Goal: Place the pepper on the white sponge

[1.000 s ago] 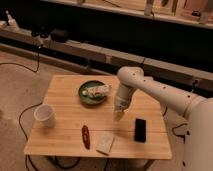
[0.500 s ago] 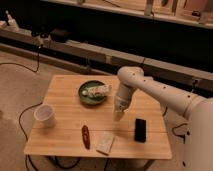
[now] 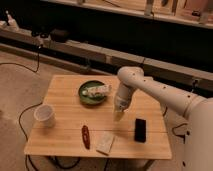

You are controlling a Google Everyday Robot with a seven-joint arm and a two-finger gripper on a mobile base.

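Note:
The pepper (image 3: 86, 136) is a slim dark red chili lying on the wooden table (image 3: 65, 95) near its front edge, left of centre. The white sponge (image 3: 106, 143) is a flat off-white pad lying just right of the pepper, a small gap between them. My gripper (image 3: 118, 114) hangs from the white arm above the table's middle, up and to the right of the sponge, clear of both things.
A green plate (image 3: 85, 98) holding a whitish object stands at the table's back centre. A white cup (image 3: 44, 115) stands at the left. A black rectangular block (image 3: 140, 129) lies right of the gripper. Cables run on the floor to the left.

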